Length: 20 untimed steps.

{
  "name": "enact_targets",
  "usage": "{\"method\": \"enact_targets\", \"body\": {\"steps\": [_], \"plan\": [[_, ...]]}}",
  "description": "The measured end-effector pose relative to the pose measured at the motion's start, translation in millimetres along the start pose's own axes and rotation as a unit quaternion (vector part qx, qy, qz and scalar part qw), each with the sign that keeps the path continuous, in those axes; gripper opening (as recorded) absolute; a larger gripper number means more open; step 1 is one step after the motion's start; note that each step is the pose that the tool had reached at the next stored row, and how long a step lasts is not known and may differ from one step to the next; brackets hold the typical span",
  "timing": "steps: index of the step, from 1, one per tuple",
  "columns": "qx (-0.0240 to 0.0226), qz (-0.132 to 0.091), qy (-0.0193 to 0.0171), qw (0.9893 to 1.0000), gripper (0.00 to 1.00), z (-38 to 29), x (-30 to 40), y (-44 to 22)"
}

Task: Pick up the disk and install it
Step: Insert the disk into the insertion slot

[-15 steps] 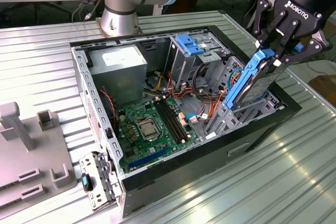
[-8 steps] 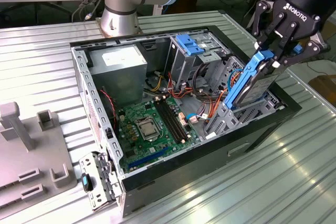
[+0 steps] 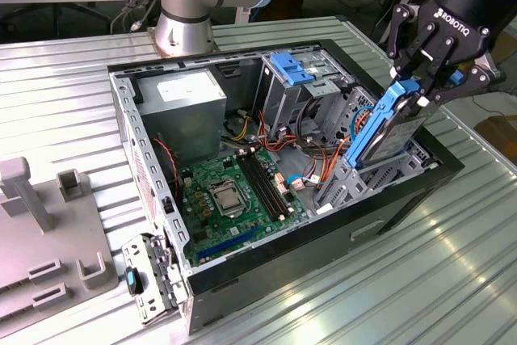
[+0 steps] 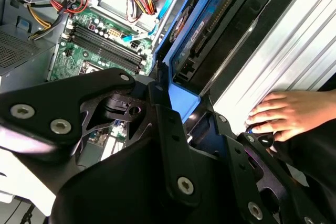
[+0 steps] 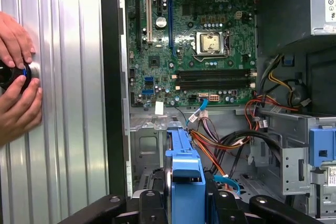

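Observation:
The disk, a dark grey drive in a bright blue carrier, stands tilted on end at the exterior view's right side of the open computer case. Its lower end sits among the grey drive bay metal inside the case. My gripper is shut on the carrier's upper blue end. In the first wrist view the blue carrier runs straight down between the black fingers. The second wrist view shows the disk edge-on, its blue end clamped in the gripper.
Inside the case lie a green motherboard, a grey power supply, loose cables and a drive cage topped by a fixed blue bracket. A person's hands rest on the ribbed metal table beside the case. A grey fixture stands at the exterior view's left.

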<state>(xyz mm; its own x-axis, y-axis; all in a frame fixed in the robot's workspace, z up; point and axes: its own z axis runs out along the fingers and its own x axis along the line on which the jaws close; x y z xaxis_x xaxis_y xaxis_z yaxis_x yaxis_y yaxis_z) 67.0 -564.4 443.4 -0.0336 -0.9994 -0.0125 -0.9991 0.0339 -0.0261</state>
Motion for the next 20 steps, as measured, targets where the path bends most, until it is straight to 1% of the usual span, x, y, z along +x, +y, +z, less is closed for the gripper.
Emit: {"method": "enact_targets", "body": {"steps": [13,20], "plan": [[0.0000,0.000,0.0000,1.0000,0.37,9.0,0.1,0.2],[0.0000,0.000,0.0001,1.0000,0.37,10.9,0.1,0.3]]}}
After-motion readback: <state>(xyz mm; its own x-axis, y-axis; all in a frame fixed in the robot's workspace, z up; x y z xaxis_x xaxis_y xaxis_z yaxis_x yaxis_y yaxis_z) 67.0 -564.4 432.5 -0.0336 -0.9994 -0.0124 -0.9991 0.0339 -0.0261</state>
